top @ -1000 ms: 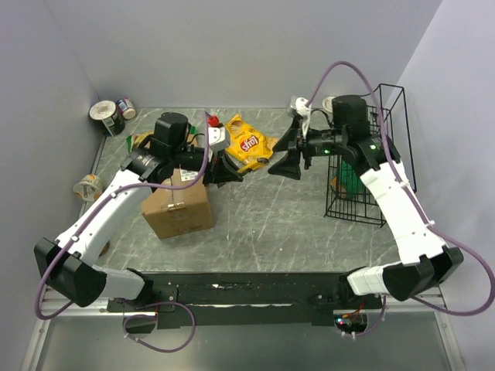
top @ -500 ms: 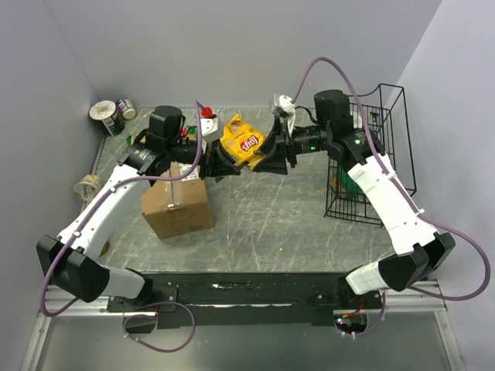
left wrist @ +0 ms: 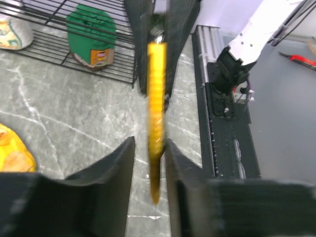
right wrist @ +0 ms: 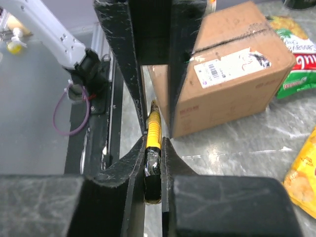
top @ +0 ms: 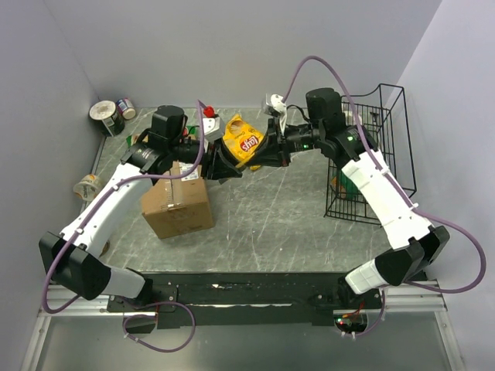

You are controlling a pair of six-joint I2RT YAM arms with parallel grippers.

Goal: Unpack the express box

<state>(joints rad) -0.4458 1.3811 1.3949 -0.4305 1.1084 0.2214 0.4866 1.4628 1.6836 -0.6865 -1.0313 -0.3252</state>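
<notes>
Toward the near left corner of the grey marbled tabletop (top: 271, 224) sits the express box (top: 178, 207), a brown corrugated cardboard carton with a tape seam and a white printed label on one side. It rests flat and neither pincer touches it; the left arm only crosses above its far side. It is probably light and stiff along its folded edges, while the flaps will bend and the taped strip will be slick. The sensible hold is therefore a pinch on a flap's free edge or on the rim of a wall, since the body looks too broad for either pincer to span. Whether anything remains inside I cannot tell. Beyond it, above the middle of the tabletop, a thin yellow box cutter is held between the two arms. The right gripper (right wrist: 153, 143) is clenched on one end, while the left gripper (left wrist: 149, 144) stands released, a gap showing beside the cutter. Farther off, a black wire basket (top: 402, 147) stands at the right edge, and two tins (top: 108, 116) sit in the far left corner.
</notes>
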